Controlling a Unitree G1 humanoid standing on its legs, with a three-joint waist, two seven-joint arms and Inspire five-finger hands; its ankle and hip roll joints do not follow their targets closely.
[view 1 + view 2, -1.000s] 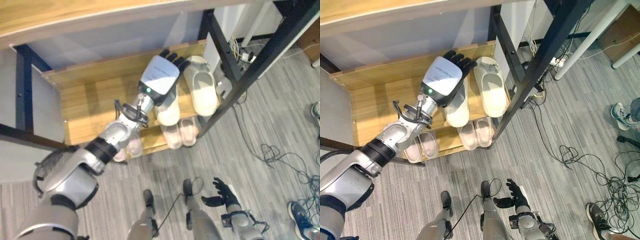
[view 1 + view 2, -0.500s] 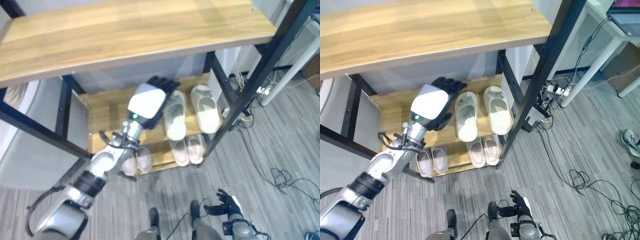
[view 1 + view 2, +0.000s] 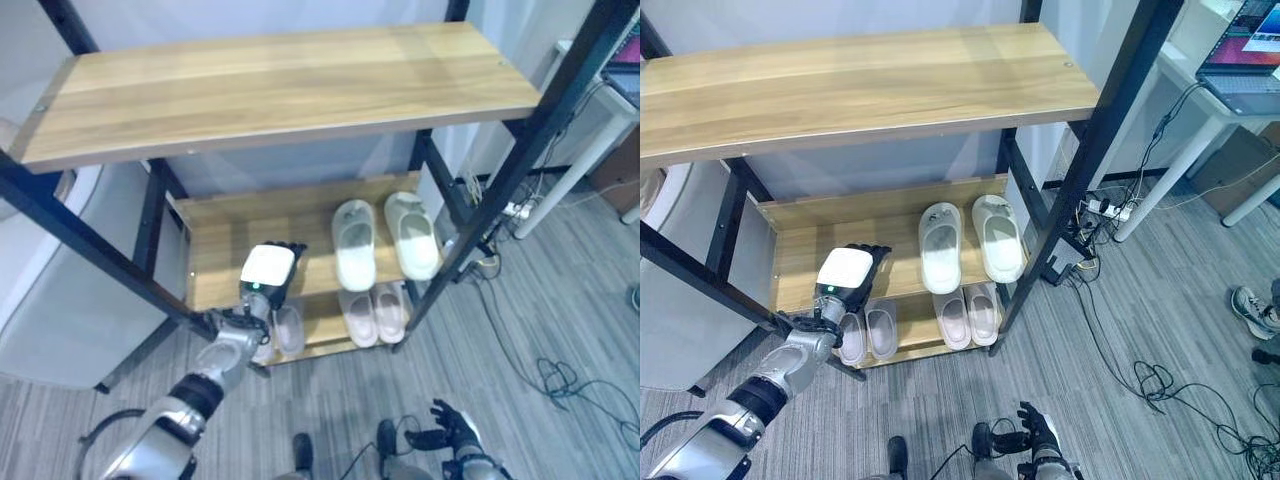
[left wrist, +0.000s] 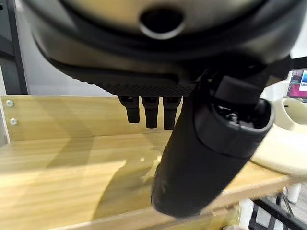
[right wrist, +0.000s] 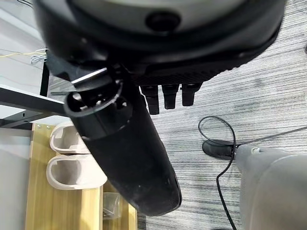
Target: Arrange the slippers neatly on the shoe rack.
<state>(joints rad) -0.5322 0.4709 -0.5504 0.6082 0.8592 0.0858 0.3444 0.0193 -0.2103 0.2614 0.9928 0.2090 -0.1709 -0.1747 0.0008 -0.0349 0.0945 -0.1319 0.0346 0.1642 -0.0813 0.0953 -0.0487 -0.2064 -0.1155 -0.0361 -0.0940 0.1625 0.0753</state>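
Two cream slippers (image 3: 355, 245) (image 3: 411, 235) lie side by side, toes to the back, on the right part of the rack's middle shelf (image 3: 225, 250). My left hand (image 3: 268, 272) hovers open over that shelf's front edge, well left of the pair and holding nothing. The left wrist view has its thumb (image 4: 206, 153) over bare wood, with a cream slipper (image 4: 288, 139) off to one side. My right hand (image 3: 1037, 428) hangs open low above the floor, empty. Two pairs of small pinkish slippers (image 3: 965, 315) (image 3: 868, 330) sit on the bottom shelf.
A wide wooden top shelf (image 3: 280, 90) overhangs the rack on black posts (image 3: 500, 190). Cables (image 3: 1160, 380) trail over the grey carpet to the right, by a white table with a laptop (image 3: 1245, 50). A person's shoe (image 3: 1245, 305) is at the far right. A white cabinet (image 3: 60, 290) stands left.
The camera has pulled back and up. My left hand has drawn away from the left cream slipper, leftwards and toward the shelf's front edge. Both cream slippers stay together.
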